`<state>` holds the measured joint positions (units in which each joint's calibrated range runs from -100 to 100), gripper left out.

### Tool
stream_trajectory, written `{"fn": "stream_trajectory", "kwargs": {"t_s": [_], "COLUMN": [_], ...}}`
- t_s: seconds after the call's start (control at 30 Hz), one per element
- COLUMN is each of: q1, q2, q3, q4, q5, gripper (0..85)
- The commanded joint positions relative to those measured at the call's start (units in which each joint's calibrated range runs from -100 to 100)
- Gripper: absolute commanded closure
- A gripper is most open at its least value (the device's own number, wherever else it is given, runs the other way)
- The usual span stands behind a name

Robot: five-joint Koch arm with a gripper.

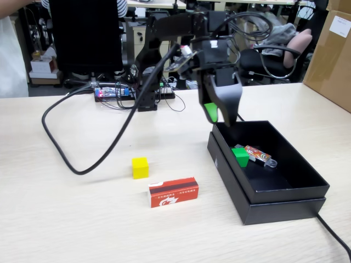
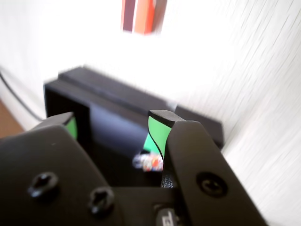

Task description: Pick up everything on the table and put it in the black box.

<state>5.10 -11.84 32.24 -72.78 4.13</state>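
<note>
Two items lie on the table (image 1: 66, 219): a yellow cube (image 1: 140, 167) and, just beside it, a red carton (image 1: 173, 192). Above the black box's (image 1: 285, 200) far left corner in the fixed view, the gripper (image 1: 219, 116) hangs with jaws apart, empty. Inside the box sits a green cube (image 1: 241, 156), touching an orange stick (image 1: 258, 155)
</note>
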Motion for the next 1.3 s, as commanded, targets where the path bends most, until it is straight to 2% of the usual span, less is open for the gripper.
{"fn": "stream_trajectory", "kwargs": {"t_s": [0.0,0.27,0.5,1.27], "q1": [-2.2,-6.9,-9.5,-13.9], "q2": [-5.9,-6.6,-6.7,-1.0], "q3": [-0.7,-13.2,-24.8,-29.7], "q4": [1.2,1.3,7.8,17.2], "q5": [-1.9,-3.3,-4.5,-8.2], "gripper": [49.3,43.5,41.2,40.2]}}
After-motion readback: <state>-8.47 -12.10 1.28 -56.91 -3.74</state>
